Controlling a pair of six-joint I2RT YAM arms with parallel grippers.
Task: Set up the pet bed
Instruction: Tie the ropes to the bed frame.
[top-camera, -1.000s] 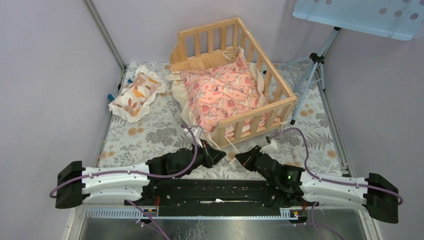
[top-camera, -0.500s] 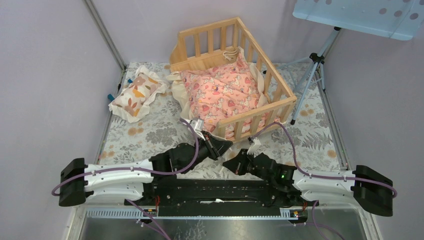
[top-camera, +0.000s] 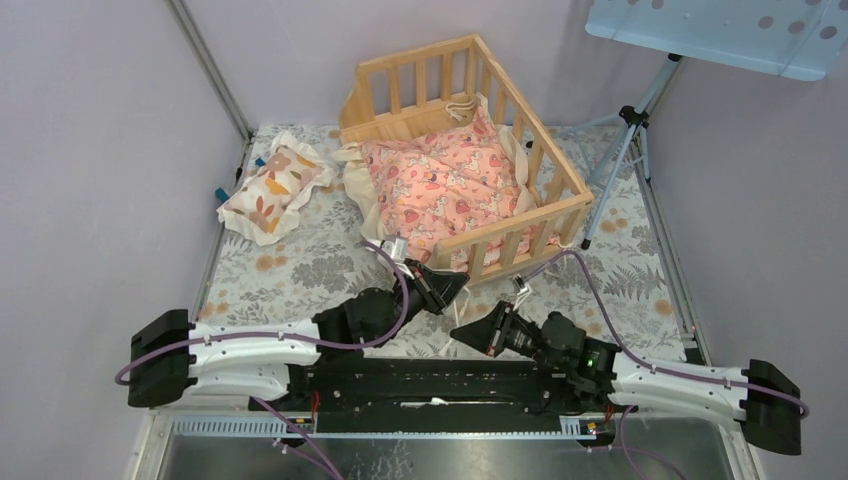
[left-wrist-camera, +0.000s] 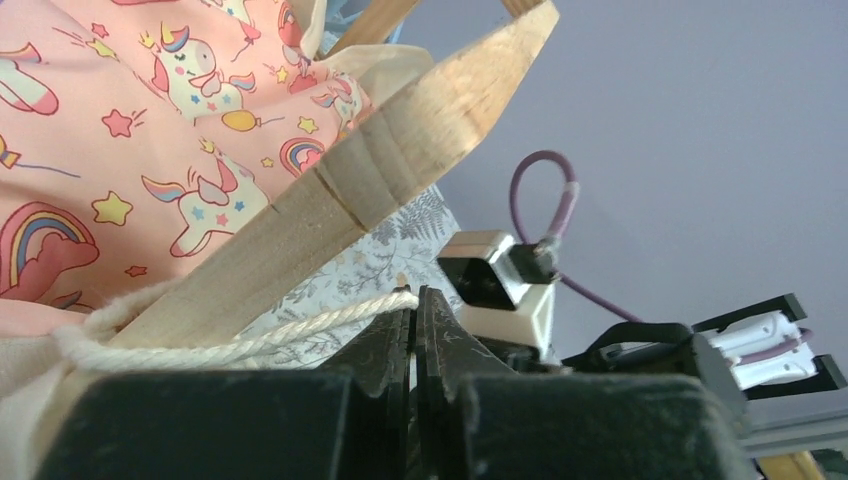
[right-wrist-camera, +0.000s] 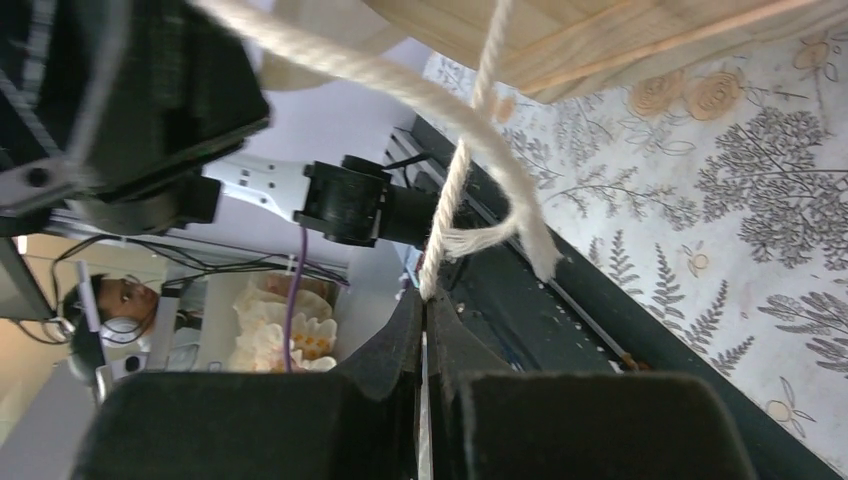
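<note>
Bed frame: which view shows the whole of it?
Top external: the whole bed, rails on three sides, cushion inside. Left wrist shows only one wooden edge beside the cushion; right wrist only a strip of wood at its top.

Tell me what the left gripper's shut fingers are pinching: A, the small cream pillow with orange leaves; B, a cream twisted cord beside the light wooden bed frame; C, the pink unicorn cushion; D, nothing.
B: the left wrist view shows the left gripper shut on the cream twisted cord, right beside the light wooden bed frame.
</note>
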